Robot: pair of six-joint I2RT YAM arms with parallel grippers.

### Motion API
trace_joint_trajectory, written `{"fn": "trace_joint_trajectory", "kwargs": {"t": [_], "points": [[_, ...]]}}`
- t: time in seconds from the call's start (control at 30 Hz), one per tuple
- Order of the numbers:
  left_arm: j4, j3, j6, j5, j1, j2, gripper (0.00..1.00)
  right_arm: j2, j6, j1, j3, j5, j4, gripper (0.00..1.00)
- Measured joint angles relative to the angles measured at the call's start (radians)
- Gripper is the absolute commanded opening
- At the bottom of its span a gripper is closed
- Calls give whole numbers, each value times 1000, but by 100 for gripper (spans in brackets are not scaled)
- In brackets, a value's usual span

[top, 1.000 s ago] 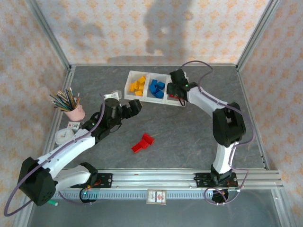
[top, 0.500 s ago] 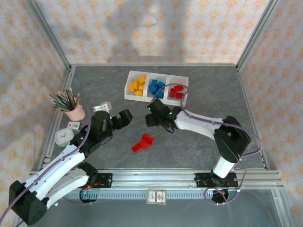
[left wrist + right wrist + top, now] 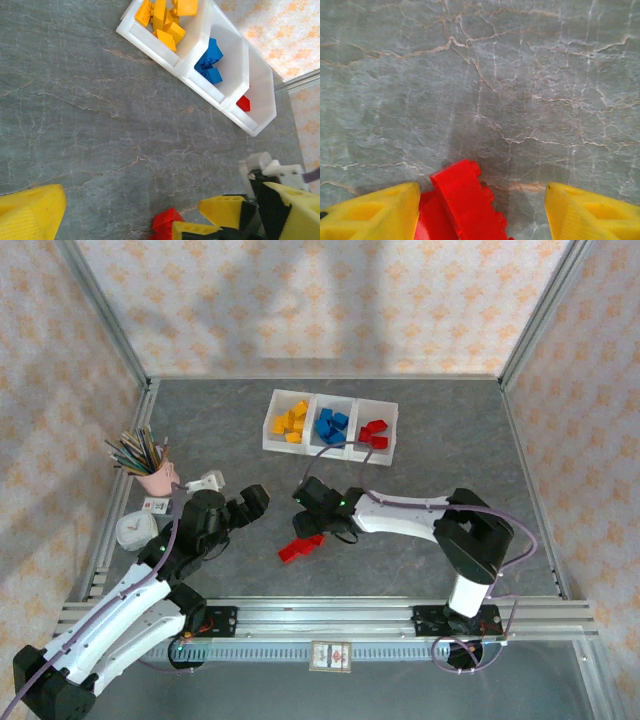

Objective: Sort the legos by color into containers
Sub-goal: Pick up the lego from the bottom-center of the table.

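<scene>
Loose legos: two red legos (image 3: 300, 544) are lying together on the table (image 3: 430, 490), at 6 o'clock from the tray (image 3: 150, 46).
Long axis: the red pair is running from 8 o'clock to 2 o'clock in the top view.
Tray: its row is lying across the far table, holding yellow legos (image 3: 290, 422) at the 9 o'clock end, blue legos (image 3: 331, 426) in the middle and sorted red ones (image 3: 372, 433) at the 3 o'clock end.
Right wrist view: it is showing one brick's studded edge, slanting from 11 to 5 o'clock, close against one yellow finger and well apart from the other.
Right gripper (image 3: 481, 192): its jaws are still open around the brick, but closing on it.
Right arm: it is reaching low across the table toward 9 o'clock.
Left gripper (image 3: 252, 504): it is gaping wide and carrying nothing.
Left arm: it is angling toward 2 o'clock, near the red pair.
</scene>
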Motion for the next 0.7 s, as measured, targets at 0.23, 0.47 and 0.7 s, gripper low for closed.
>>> {"fn": "trace_joint_trajectory", "kwargs": {"t": [0.23,0.47,0.7], "points": [[-10,0,0,-6,0,-1,99,53,1,0,18,-16,14,52],[-10,0,0,-6,0,0,99,69,8,0,27,-18,33,38],[-10,0,0,-6,0,0,99,69,19,0,26,-18,37,27]]}}
